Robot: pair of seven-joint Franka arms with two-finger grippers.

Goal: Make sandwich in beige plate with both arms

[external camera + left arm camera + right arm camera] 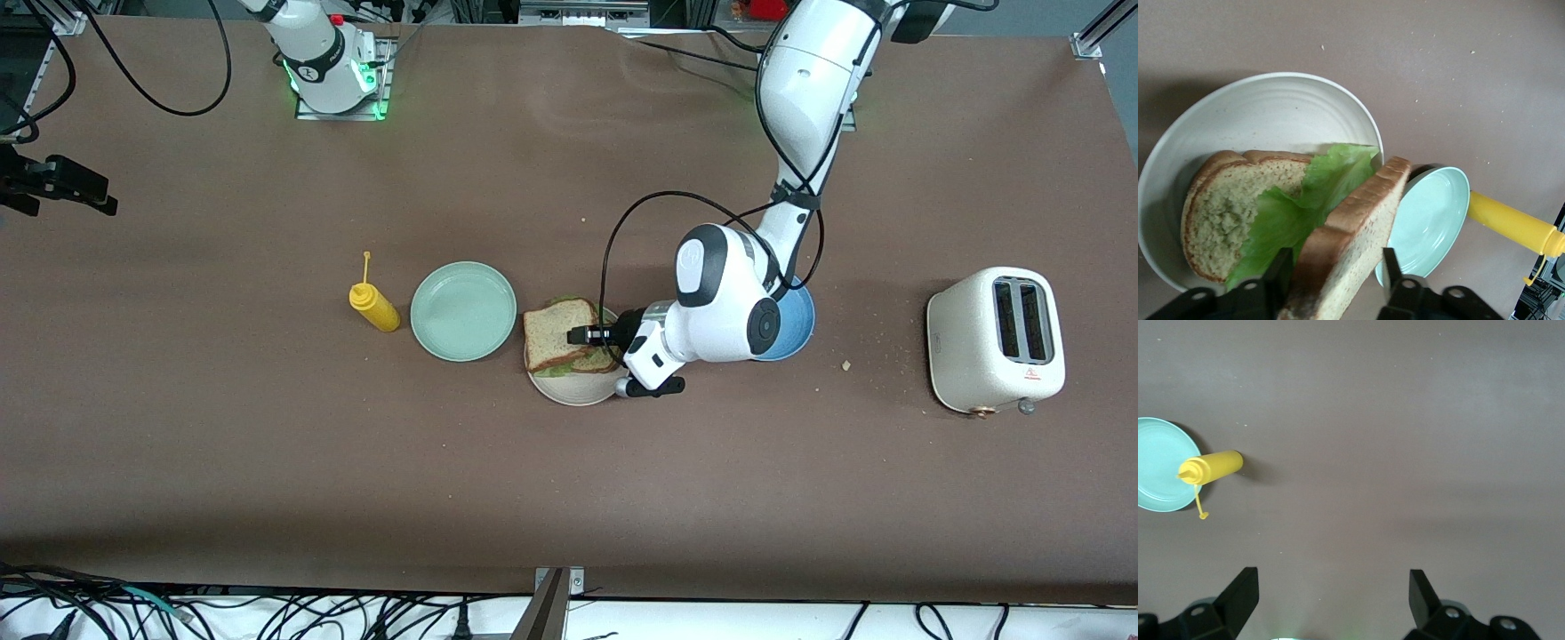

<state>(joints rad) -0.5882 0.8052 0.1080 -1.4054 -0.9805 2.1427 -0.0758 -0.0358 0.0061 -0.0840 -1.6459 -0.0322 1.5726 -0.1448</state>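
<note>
Sandwich (562, 336): ruffled lettuce, tilted top slice | left claw (1338, 280) loosely astride crust | right claw (1331, 593) wide

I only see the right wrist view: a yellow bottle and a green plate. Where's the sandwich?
Observer: The sandwich is on the beige plate, beside the green plate, toward the left arm's end of the table.
Operator: Is the top bread lying flat?
Observer: No. The top slice is tilted over the lettuce, between the open fingers of the left gripper.
Operator: Anything else I can't see?
Observer: A white toaster stands at the left arm's end. Your right gripper waits open over the table.
</note>
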